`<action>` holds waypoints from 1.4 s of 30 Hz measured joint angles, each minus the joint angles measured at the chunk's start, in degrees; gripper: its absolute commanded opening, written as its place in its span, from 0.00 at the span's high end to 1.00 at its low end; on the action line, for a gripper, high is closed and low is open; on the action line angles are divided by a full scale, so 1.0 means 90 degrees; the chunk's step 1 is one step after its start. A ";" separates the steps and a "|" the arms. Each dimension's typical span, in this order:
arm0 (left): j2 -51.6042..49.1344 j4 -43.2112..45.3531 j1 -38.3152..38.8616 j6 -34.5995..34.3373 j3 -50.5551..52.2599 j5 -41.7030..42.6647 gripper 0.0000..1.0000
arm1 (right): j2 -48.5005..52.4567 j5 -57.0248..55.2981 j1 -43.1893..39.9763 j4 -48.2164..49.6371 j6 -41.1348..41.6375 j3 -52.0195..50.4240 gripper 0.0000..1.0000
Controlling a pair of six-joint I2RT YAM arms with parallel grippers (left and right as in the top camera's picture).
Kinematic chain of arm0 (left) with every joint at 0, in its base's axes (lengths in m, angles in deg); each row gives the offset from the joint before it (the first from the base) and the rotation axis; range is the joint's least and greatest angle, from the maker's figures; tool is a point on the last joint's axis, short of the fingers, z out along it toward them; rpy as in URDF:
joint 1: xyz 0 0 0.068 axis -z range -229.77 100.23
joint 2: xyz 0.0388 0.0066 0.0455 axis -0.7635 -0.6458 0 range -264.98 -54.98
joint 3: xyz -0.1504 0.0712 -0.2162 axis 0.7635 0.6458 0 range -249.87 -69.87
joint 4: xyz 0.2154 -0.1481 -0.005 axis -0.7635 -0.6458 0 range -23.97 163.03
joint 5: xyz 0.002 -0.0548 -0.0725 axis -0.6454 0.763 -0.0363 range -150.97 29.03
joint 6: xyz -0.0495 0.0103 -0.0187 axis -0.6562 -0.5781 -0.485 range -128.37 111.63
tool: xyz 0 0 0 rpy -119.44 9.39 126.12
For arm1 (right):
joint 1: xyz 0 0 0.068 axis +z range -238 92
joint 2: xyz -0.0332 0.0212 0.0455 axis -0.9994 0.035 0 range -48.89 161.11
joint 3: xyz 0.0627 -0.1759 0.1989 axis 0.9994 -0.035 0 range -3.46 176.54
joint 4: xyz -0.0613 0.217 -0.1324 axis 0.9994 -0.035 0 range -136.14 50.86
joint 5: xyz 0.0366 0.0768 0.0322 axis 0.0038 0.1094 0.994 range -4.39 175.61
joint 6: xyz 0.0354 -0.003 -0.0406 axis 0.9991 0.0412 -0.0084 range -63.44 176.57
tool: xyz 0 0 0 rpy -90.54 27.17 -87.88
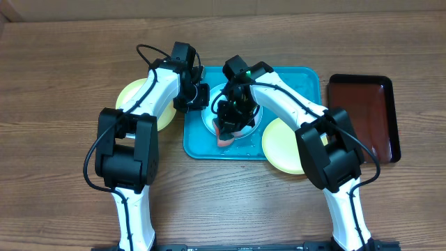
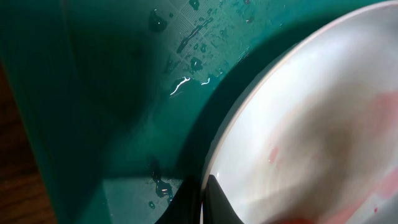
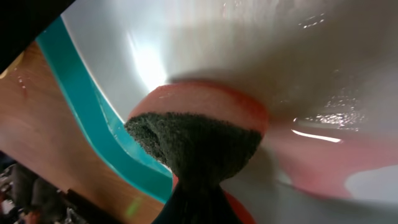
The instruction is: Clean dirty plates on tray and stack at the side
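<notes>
Overhead, one yellow plate (image 1: 136, 97) is seen on the surface (image 1: 56, 84), left of the tray (image 1: 306, 80). The left tool (image 1: 201, 97) is closed on the left rim of the white plate (image 1: 209, 120), which lies inside the tray. The right tool (image 1: 233, 122) is clamped on a sponge (image 1: 226, 137) pressed onto that plate. A second yellow plate (image 1: 282, 146) is laid over the tray's near right corner.
</notes>
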 measured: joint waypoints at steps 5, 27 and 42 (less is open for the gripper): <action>0.0002 0.0002 0.0000 0.0000 0.0000 0.0000 0.96 | 0.0000 0.0289 -0.0391 -0.0061 -0.0138 0.0002 0.96; 0.2271 -0.0418 0.0767 0.0420 -0.0002 -0.2523 0.96 | -0.2159 -0.0483 -0.2994 -0.1224 -0.0814 0.0549 0.96; 0.2295 -0.0566 0.2637 -0.0199 -0.0002 -0.7050 0.96 | -0.2154 -0.1032 -0.3038 -0.1336 -0.0906 0.0549 0.96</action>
